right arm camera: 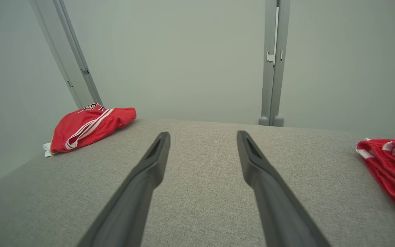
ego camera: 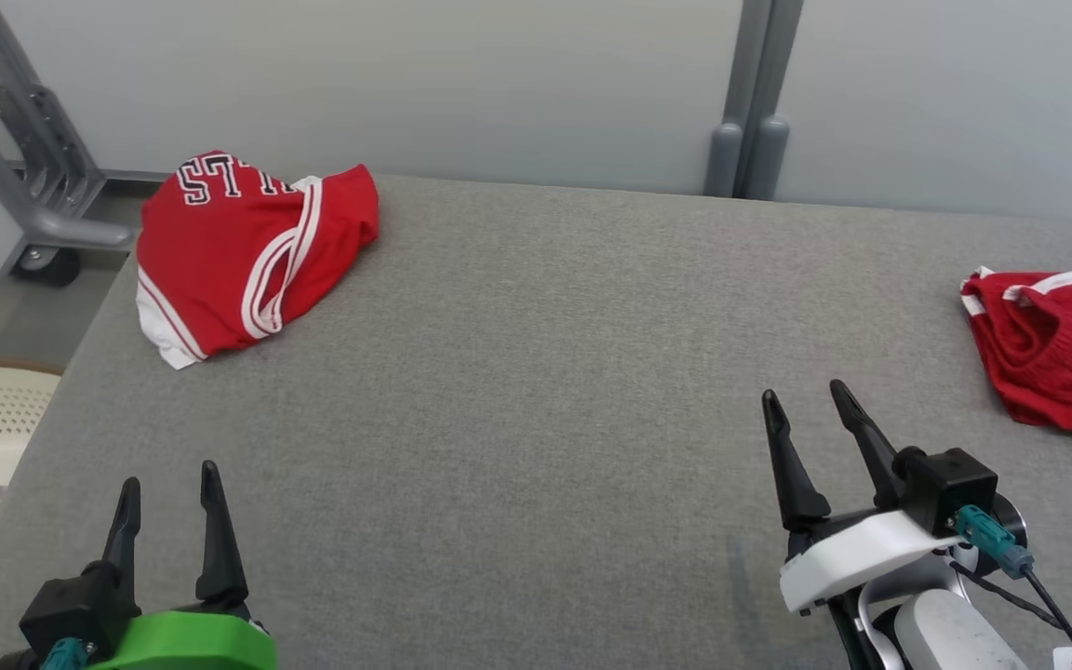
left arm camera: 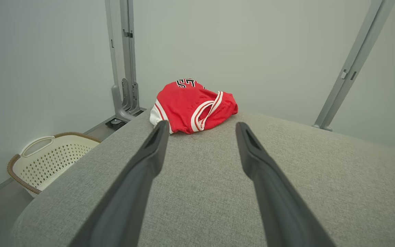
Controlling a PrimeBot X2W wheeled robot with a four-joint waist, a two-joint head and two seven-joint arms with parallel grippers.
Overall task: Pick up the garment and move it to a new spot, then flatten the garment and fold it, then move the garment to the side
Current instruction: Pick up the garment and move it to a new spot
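Two pairs, left fingers [ego camera: 215, 540], right fingers [ego camera: 789, 475], spread wide, empty

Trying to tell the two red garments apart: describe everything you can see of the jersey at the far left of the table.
The jersey is red, smooth, slightly shiny fabric with white-and-red striped trim, a white edge at its near corner and black, white-outlined letters on its far side, partly hidden. It lies loosely heaped, not flat, on the grey table near the far left corner. Only the table touches it.
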